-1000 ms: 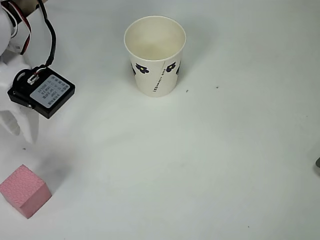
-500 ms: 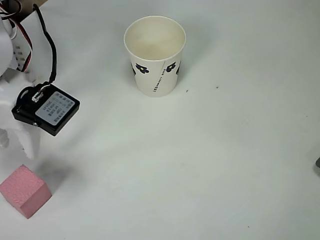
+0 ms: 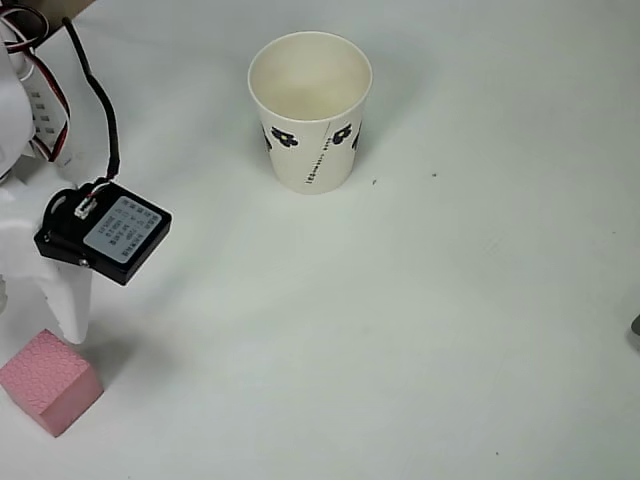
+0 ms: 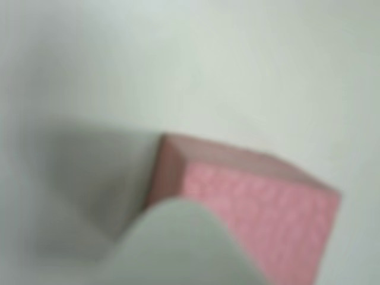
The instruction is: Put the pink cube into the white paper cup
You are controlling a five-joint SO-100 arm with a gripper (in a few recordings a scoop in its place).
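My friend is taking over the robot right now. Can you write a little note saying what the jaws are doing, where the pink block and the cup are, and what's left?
Gripper: at the left edge of the overhead view, just above the pink cube, holding nothing; whether the jaws are open or shut cannot be told.
Pink cube: on the table, bottom-left corner; blurry and close in the wrist view.
White paper cup: upright, empty, top centre, far from the cube.
Done: nothing placed yet.
Left: grab the cube, carry it over, drop it in the cup.

My pincer (image 3: 40, 300) runs off the overhead view's left edge; my wrist view blurs the pink cube (image 4: 249, 214).
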